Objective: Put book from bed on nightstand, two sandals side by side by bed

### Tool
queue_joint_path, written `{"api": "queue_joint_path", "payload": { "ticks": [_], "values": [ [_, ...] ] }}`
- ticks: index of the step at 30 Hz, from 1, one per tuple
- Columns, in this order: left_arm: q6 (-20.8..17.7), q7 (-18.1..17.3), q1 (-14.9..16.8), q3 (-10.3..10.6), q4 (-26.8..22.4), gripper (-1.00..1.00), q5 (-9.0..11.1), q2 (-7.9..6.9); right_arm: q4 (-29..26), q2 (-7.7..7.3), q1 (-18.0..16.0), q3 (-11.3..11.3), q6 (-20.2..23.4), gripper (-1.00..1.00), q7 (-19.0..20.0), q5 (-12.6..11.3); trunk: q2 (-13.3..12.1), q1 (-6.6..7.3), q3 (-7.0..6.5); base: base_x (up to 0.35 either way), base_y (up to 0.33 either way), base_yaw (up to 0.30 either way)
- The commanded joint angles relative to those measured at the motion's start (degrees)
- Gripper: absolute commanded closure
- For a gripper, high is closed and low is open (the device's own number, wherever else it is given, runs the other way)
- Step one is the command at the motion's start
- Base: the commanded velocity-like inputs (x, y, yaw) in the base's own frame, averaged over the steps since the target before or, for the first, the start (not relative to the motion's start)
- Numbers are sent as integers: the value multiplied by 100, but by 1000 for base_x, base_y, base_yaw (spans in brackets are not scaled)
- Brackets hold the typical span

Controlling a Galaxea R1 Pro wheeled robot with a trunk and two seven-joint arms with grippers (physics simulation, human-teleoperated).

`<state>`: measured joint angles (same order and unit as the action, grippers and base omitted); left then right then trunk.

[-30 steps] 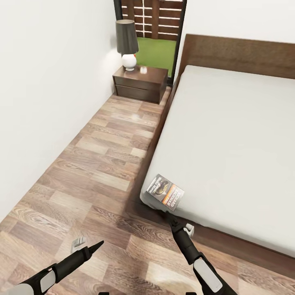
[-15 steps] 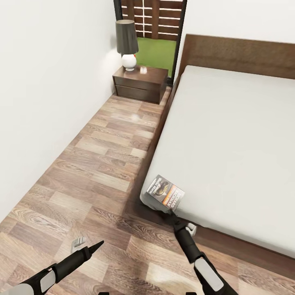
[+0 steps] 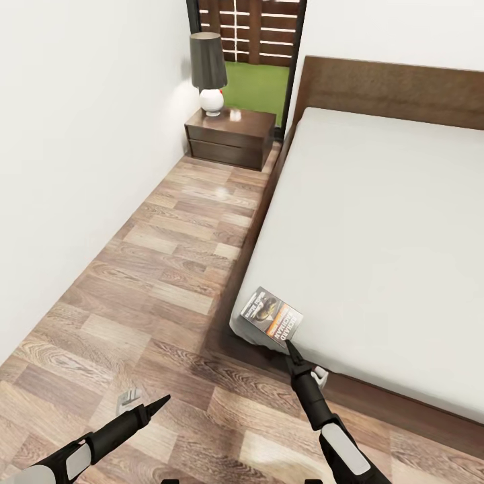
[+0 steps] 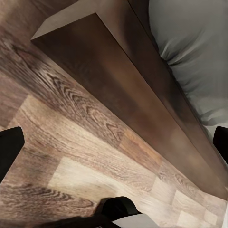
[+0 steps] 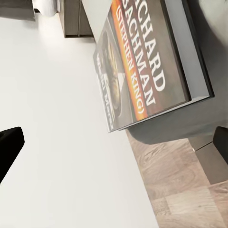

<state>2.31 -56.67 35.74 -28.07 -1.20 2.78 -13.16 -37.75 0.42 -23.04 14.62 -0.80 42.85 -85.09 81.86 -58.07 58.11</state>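
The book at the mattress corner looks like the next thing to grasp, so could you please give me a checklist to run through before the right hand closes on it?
1. Book within reach: ok, it lies flat on the near corner of the bed, just ahead of the right hand.
2. Right hand open: ok, in the right wrist view its fingertips stand wide apart.
3. Fingers around the book: not ok, the book lies ahead of them, not between.
4. Nightstand top has room: ok, free space beside the lamp.
5. Left hand out of the way: ok, low over the floor.
6. Sandals located: cannot tell.
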Motion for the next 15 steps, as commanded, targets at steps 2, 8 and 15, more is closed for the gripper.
{"api": "queue_joint_path", "payload": {
  "ticks": [2,8,15],
  "values": [
    [24,-11,3,29,6,-100,26,-2,9,-2,-6,29,-8,-100,17,-58,2,0,3,0,0,0],
    [24,-11,3,29,6,-100,29,-2,13,-6,-7,31,-8,-100,14,-60,2,0,3,0,0,0],
    [29,-6,3,28,7,-100,30,-2,21,-1,-6,32,-8,-100,7,-60,2,0,3,58,0,0]
  ]
}}
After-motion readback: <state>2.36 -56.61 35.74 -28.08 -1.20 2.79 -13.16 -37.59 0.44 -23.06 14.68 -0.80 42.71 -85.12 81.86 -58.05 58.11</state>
